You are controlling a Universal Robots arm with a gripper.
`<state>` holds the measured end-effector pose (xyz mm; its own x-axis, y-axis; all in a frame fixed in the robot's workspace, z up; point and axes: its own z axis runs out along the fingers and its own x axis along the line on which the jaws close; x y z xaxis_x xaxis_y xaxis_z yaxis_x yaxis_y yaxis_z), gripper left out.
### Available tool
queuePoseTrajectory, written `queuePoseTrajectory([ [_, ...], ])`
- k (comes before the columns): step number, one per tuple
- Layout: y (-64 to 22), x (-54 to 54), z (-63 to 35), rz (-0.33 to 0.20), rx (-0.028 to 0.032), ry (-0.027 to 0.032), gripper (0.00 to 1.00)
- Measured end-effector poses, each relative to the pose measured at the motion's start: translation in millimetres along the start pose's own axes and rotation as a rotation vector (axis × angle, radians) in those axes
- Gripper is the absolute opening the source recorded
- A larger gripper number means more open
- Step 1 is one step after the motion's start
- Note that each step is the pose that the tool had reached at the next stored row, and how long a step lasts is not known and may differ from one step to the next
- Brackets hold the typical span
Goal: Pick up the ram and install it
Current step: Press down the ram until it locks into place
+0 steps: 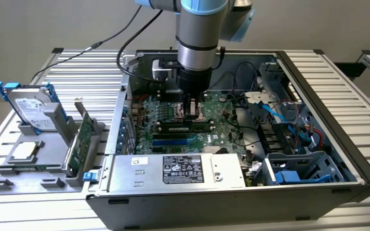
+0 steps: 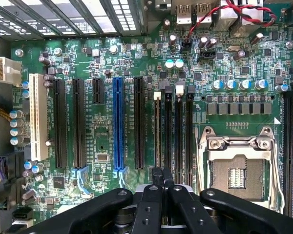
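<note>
Exterior view. The arm comes straight down into the open computer case (image 1: 339,159), and the gripper (image 1: 190,114) stands over the middle of the motherboard (image 1: 148,131). The fingers are pressed together. The ram (image 1: 185,128) lies on the motherboard as a long dark stick, directly beneath the fingertips, level and in line with the slots. My judgement is that it sits in a slot, not loose on the board, and that the closed fingers serve as one narrow pusher on its top edge. I cannot tell whether they touch it or pinch it. Off the motherboard, outside the case on the exterior view's left, the parts tray (image 1: 5,185) carries the expansion card (image 1: 82,139) upright.

Wrist view. The gripper (image 2: 162,176) has both fingers shut tight against each other, pointing down at the motherboard (image 2: 102,134). They hang above the memory slots (image 2: 178,126), beside the open processor socket (image 2: 239,170). Centring on the slot line presumably keeps the push vertical.
</note>
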<state>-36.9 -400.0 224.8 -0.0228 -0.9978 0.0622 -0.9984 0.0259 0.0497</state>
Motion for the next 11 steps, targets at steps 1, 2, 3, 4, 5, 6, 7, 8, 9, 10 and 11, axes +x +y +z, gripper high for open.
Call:
queuePoseTrajectory([
  [1,0.0,-0.1,-1.0,0.0,0.0,-0.0011,0.11],
  [2,0.1,-0.2,-3.1,0.0,0.0001,-0.0029,0.11],
  [3,0.3,0.2,-6.9,0.0,-0.0008,-0.0015,0.11],
  [4,0.5,0.6,-10.8,0.0,-0.0016,-0.0003,0.11],
  [5,0.6,0.8,-13.6,0.0,-0.0016,-0.0006,0.11],
  [6,0.7,0.9,-15.2,0.0,-0.0017,-0.0005,0.11],
  [7,0.8,0.9,-16.0,0.0,-0.0017,-0.0004,0.11],
  [8,0.8,0.9,-16.2,0.0,-0.0017,-0.0006,0.11],
  [9,0.8,0.9,-16.2,0.0,-0.0016,-0.0006,0.11],
  [10,0.8,0.9,-16.2,0.0,-0.0017,-0.0006,0.11],
  [11,0.8,1.0,-16.3,0.0,-0.0017,-0.0004,0.11],
])
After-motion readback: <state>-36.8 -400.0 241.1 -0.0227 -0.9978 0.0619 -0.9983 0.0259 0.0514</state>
